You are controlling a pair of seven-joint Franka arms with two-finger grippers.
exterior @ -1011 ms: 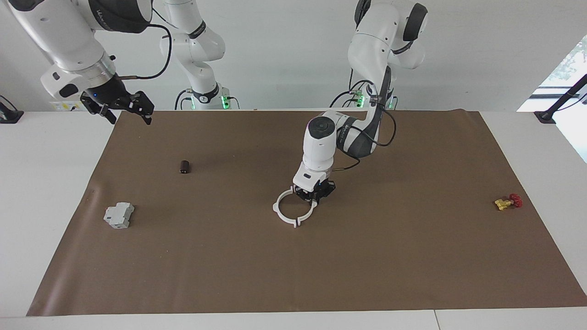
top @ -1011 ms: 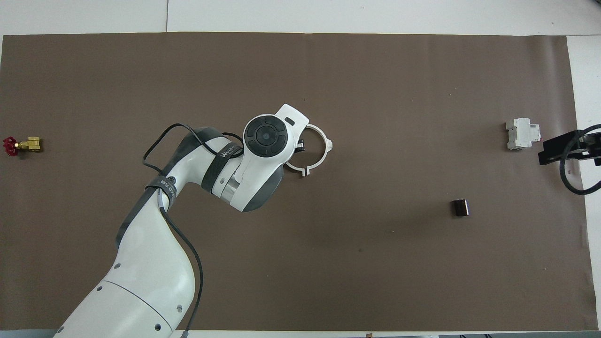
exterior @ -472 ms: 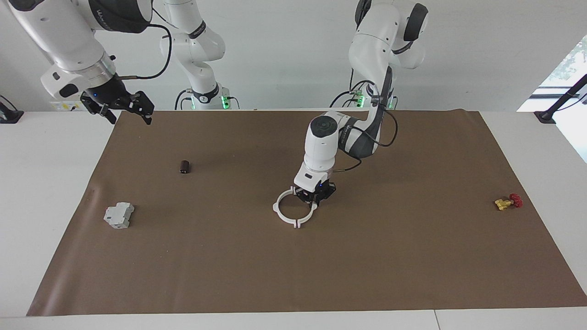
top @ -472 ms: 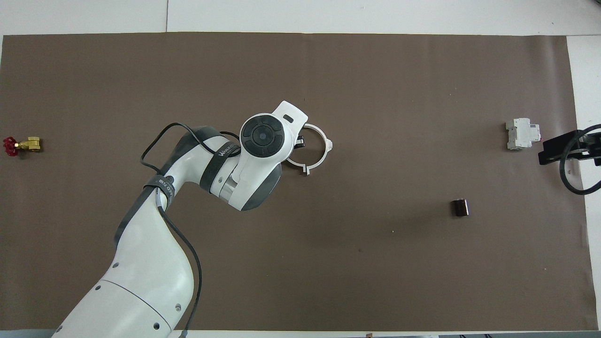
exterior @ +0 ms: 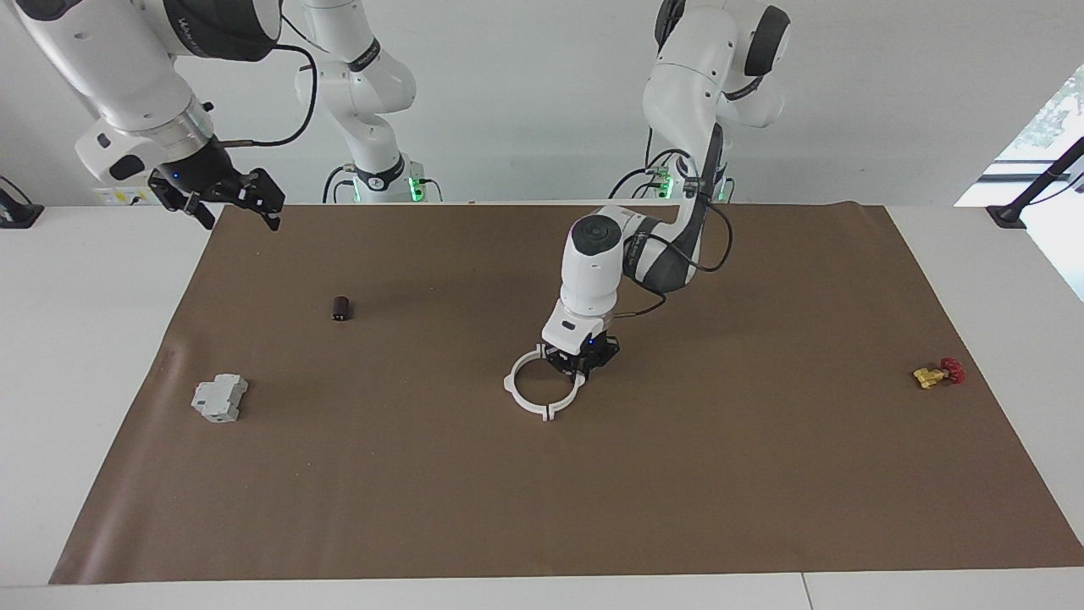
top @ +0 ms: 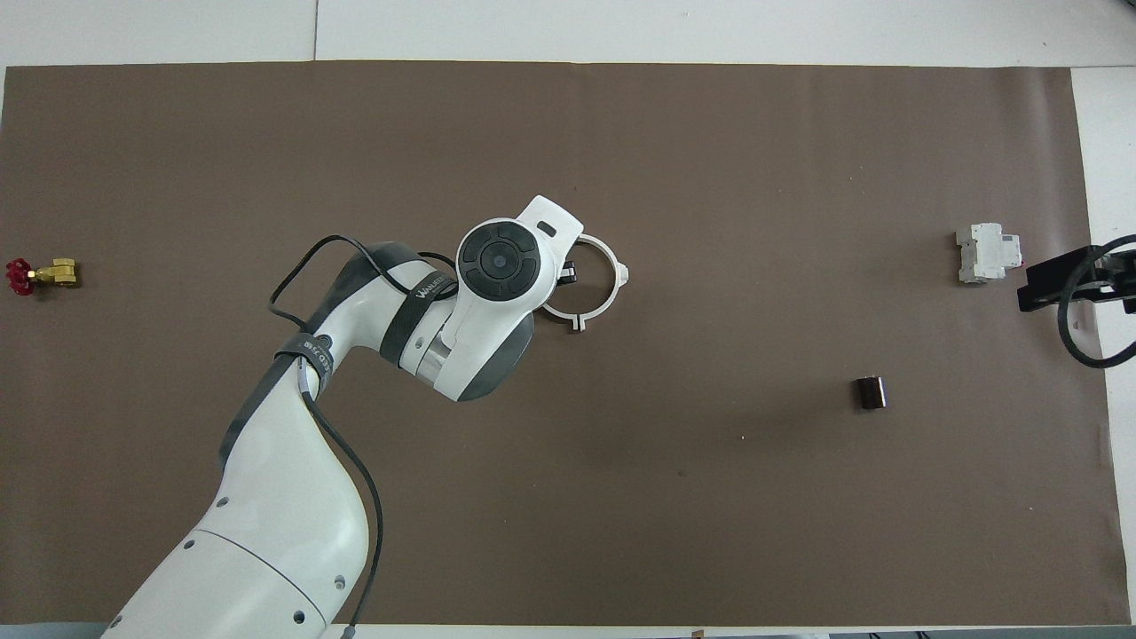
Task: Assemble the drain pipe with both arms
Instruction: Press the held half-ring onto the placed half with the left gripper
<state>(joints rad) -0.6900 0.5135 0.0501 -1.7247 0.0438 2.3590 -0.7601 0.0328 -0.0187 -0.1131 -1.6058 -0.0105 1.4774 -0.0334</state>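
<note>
Two thin white plastic half-circles forming a tabbed drain-pipe ring [exterior: 542, 385] lie mid-mat, where the left gripper [exterior: 580, 363] seems clamped on the rim nearest the robots, while the waiting right gripper [exterior: 229, 202] hangs open over the mat's end edge.

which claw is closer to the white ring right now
Left. The left claw is shut on the white ring mid-mat; the right claw, open, waits in the air at its own end.
</note>
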